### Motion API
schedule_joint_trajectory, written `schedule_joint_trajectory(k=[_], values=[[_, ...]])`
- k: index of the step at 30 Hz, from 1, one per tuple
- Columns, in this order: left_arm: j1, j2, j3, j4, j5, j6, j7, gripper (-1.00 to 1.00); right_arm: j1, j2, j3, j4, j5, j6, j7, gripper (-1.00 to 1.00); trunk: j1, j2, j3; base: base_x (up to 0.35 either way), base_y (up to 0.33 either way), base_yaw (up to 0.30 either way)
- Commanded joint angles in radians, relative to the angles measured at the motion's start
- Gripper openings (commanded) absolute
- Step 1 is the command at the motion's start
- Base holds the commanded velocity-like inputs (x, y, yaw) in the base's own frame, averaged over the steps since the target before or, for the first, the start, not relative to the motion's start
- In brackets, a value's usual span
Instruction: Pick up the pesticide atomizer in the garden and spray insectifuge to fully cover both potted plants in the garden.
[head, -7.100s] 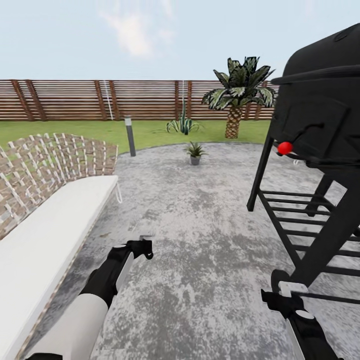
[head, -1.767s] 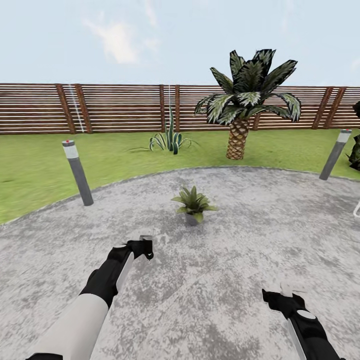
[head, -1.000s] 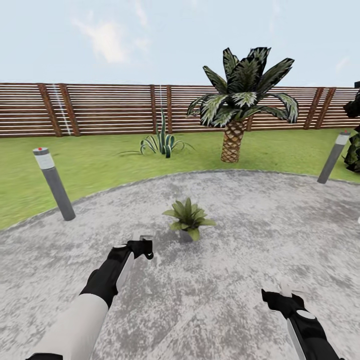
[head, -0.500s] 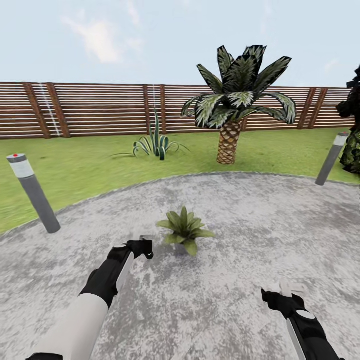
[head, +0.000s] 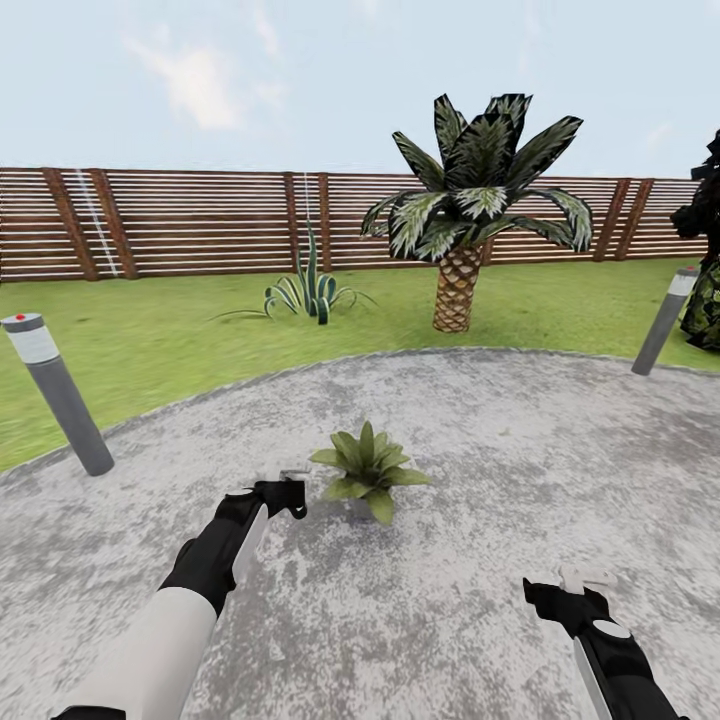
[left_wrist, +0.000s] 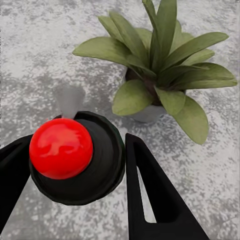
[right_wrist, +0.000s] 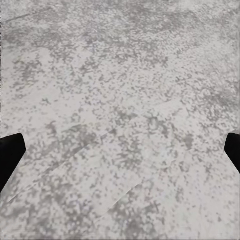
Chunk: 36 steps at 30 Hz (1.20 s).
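Sprayer: I see the spray bottle (left_wrist: 75, 157) from above in the left wrist view, a round dark nozzle head with a glossy red ball on top; its pale body is hidden underneath, and in the head view it is only a small pale blur at the fingertips.
Left claw: my left gripper (left_wrist: 75, 165) is clamped around the bottle, one black finger (left_wrist: 150, 200) on each side of the head; in the head view it hangs over the paving just beside the plant.
Plant: one potted plant (head: 368, 468) stands on the patio, a low rosette of broad, pointed, matte light-green leaves; the small grey pot is mostly covered by leaves, with a sliver showing in the left wrist view (left_wrist: 145, 112).
Right claw: my right gripper (head: 585, 580) hovers low over bare paving, well apart from the plant; its black fingertips (right_wrist: 10, 155) sit at opposite edges of the right wrist view, spread wide with nothing between them.
Patio: round patio (head: 520, 450), mottled grey, rough and speckled.
Lawn: flat green lawn (head: 180, 340) around the paving, with a spiky striped plant (head: 310, 290) in it.
Lamps: grey lamp post (head: 55, 395) at the left edge of the paving, a second post (head: 665, 320) on the right.
Palm: palm (head: 470, 210) with a scaly trunk on the grass.
Fence: brown slatted fence (head: 200, 220) behind.
Bush: dark bush (head: 705, 270), cut off by the right edge.
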Motion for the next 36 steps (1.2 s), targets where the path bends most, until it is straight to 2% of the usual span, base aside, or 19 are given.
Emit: schedule_joint_trajectory(k=[1, 34, 36], values=[[0.000, 0.000, 0.000, -0.002, 0.001, 0.005, -0.001, -1.00, 0.000, 0.000, 0.000, -0.001, 0.008, 0.006, 0.000, 1.00, -0.001, 0.000, 0.003, 0.000, 0.000, 0.000], [0.000, 0.000, -0.001, -0.001, 0.001, 0.005, -0.001, -1.00, 0.000, 0.002, 0.002, -0.001, 0.015, 0.006, 0.000, 1.00, -0.015, 0.008, 0.131, 0.000, 0.000, 0.000], [0.000, 0.000, -0.001, -0.002, 0.001, 0.005, -0.001, -1.00, 0.000, 0.002, 0.003, -0.001, 0.016, 0.006, 0.000, 1.00, -0.023, 0.022, 0.137, 0.000, 0.000, 0.000]])
